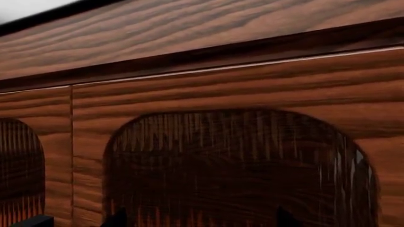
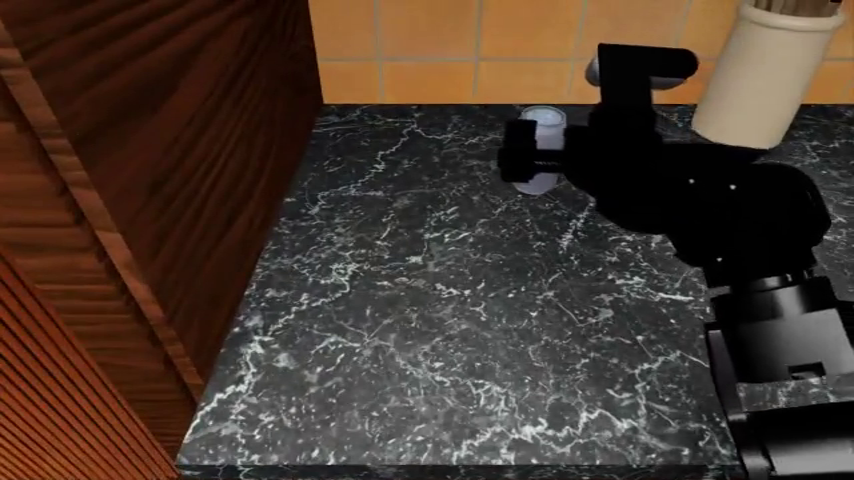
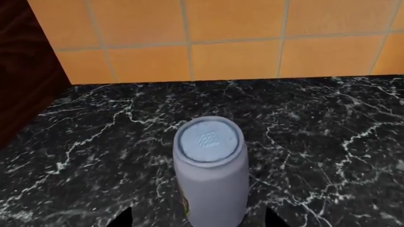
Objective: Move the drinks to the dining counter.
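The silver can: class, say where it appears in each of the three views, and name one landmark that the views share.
Head view: the silver can stands upright near the back of the marble top, partly hidden by the right arm.
Right wrist view: the can fills the lower centre, lid towards the camera.
Left wrist view: not in it; only wood cabinet panels show.
Shared landmark: the orange tiled wall, in the head and right wrist views.

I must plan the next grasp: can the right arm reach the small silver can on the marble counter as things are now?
Probably yes. The small silver can stands upright and alone on the dark marble counter, directly ahead of the right gripper, whose open fingertips flank its base. Nothing blocks it; the wide beige cylinder stands apart.
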Controlling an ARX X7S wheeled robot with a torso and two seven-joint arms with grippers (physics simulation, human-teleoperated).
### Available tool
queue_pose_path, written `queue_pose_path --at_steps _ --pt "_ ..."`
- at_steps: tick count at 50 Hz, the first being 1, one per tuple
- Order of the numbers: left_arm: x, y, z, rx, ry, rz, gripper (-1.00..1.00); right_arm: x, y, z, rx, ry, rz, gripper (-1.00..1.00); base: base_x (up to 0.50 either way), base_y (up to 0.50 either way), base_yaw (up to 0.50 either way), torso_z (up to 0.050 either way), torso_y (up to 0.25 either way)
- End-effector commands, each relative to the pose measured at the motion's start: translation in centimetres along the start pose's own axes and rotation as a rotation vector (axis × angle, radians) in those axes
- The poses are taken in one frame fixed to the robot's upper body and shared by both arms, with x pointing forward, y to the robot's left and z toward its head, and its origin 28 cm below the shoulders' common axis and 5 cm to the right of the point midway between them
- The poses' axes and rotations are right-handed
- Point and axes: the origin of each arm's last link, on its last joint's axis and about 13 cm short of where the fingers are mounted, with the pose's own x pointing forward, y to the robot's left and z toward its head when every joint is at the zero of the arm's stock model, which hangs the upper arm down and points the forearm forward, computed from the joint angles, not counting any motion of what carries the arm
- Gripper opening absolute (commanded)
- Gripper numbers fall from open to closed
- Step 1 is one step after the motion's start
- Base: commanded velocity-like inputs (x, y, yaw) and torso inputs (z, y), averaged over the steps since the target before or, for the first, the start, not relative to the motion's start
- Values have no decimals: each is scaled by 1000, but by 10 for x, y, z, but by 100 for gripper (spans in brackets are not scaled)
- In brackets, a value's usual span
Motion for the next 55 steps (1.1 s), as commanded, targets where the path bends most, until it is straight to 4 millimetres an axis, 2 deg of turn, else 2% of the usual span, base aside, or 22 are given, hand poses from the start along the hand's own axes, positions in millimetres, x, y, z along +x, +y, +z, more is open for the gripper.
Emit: queue_pose_path --at_steps 1,17,30,34,44,47,48,55 --pt "0 0 -1 1 2 -1 100 14 1 7 -53 15 -20 100 0 0 0 0 0" --pt "0 1 -4 9 13 1 100 41 -1 15 -119 38 -54 100 0 0 0 0 0" --pt "-1 1 -6 6 15 -2 100 50 4 -7 -94 101 102 100 0 0 0 0 0" --pt "-1 1 -6 7 15 -5 100 51 0 -11 -75 108 109 100 0 0 0 0 0" --pt "-4 4 -8 7 21 9 100 47 -31 -32 16 192 -127 100 0 0 0 0 0" --pt "-4 4 -8 9 22 9 100 47 -34 -37 25 204 -147 100 0 0 0 0 0" --pt "-4 5 -8 7 22 10 100 47 -35 -39 29 210 -147 -100 0 0 0 0 0" --pt "-4 4 -8 11 23 7 100 48 -33 -38 23 209 -146 -100 0 0 0 0 0"
